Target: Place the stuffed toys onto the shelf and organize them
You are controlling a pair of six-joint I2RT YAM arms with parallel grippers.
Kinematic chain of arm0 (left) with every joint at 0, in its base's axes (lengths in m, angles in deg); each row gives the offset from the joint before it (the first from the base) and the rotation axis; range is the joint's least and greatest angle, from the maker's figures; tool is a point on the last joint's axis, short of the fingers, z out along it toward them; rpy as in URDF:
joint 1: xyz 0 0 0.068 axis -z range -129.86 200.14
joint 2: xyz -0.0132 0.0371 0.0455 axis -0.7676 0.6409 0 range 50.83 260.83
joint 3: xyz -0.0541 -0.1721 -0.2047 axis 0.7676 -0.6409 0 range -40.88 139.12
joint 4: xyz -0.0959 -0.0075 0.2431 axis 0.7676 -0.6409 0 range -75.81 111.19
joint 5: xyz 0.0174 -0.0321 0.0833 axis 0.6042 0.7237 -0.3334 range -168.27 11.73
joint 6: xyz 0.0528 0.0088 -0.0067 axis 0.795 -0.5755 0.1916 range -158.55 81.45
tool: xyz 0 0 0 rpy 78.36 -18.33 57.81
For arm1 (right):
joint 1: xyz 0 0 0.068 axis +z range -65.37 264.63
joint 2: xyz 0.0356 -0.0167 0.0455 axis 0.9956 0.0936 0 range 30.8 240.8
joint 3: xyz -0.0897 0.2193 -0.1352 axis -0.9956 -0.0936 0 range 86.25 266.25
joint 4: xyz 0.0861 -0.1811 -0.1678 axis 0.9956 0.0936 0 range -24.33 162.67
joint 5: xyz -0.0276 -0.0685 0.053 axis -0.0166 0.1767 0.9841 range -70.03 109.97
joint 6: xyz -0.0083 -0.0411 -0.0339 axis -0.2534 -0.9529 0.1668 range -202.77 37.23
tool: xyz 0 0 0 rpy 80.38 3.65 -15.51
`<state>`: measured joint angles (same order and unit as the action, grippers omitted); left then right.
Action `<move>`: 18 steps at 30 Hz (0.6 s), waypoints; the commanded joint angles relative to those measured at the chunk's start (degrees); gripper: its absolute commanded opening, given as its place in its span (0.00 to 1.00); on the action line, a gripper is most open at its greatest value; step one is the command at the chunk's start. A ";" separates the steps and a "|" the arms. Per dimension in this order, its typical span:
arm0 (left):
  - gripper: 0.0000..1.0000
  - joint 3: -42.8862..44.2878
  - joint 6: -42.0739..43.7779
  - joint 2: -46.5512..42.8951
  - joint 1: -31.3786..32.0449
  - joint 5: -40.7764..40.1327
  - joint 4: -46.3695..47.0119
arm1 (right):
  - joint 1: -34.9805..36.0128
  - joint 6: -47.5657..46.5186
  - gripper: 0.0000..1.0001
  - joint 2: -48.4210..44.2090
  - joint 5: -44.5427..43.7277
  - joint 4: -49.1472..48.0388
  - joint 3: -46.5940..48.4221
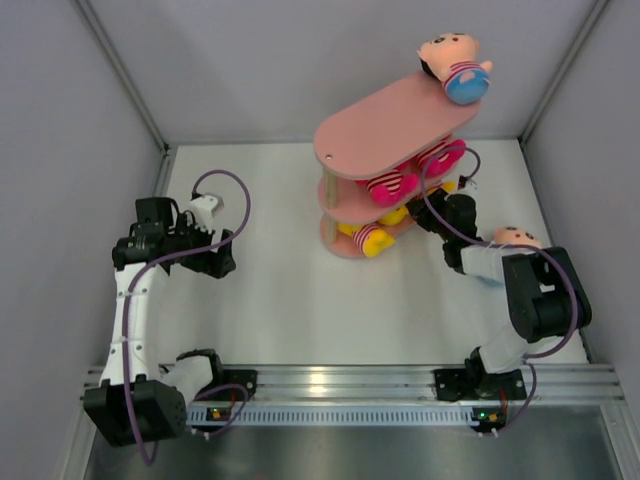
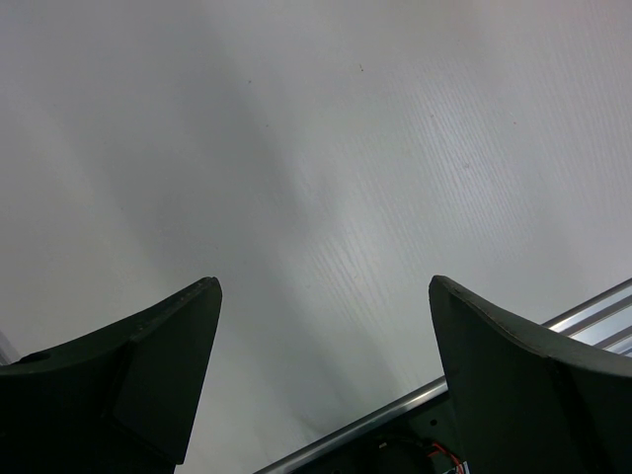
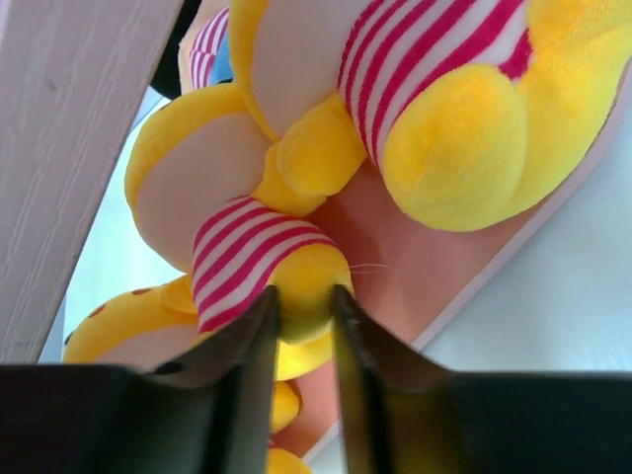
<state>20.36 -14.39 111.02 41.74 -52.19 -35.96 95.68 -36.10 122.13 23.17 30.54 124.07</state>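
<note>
The pink shelf [image 1: 385, 125] stands at the back right. A peach-headed stuffed toy [image 1: 455, 65] with a blue bottom lies on its top tier. Striped toys [image 1: 400, 180] fill the middle tier, and a yellow one [image 1: 372, 238] lies on the bottom tier. My right gripper [image 1: 428, 205] reaches in at the shelf's right end. In the right wrist view it [image 3: 304, 296] is shut on the yellow end of a striped limb of a yellow stuffed toy [image 3: 242, 262] lying on a shelf board [image 3: 405, 276]. My left gripper [image 2: 326, 286] [image 1: 215, 255] is open over bare table, far left of the shelf.
Another peach-headed toy [image 1: 515, 238] lies on the table by the right arm, partly hidden behind it. A second striped yellow toy [image 3: 444, 128] sits just above the gripped limb. Grey walls close in the table, and a metal rail [image 1: 340, 380] runs along the near edge.
</note>
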 commanded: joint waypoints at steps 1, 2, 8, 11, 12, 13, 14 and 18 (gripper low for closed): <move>0.92 -0.32 0.53 0.20 0.23 0.98 0.28 | -0.76 -0.27 0.23 0.78 -1.62 -2.13 2.87; 0.92 -0.32 0.53 0.20 0.14 0.90 0.19 | -0.77 -0.79 0.19 0.87 -1.62 -1.96 2.96; 0.92 -0.50 0.80 -0.07 0.14 0.46 0.19 | -0.85 -3.69 0.04 -2.99 -5.57 0.94 1.56; 0.92 -0.50 0.89 0.02 0.14 0.54 0.19 | -0.77 -4.75 0.00 -5.54 -8.21 3.14 1.38; 0.92 -0.50 0.89 -0.07 0.14 0.72 0.19 | -0.77 -4.93 0.00 -6.33 -8.91 3.40 1.46; 0.92 -0.50 0.89 -0.07 0.14 0.81 0.19 | -0.77 -5.10 0.00 -6.60 -9.09 3.75 1.55; 0.92 -0.59 0.89 0.02 0.14 0.98 0.19 | -0.77 -5.54 0.00 -6.60 -8.92 4.02 1.81; 0.92 -0.59 0.80 -0.24 0.23 0.90 0.19 | -0.77 -6.33 0.28 -6.08 -6.98 5.60 3.13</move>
<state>20.36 -14.36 111.02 41.74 -52.19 -35.96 95.68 -40.49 117.43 16.77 34.97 124.73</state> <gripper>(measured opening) 0.920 0.201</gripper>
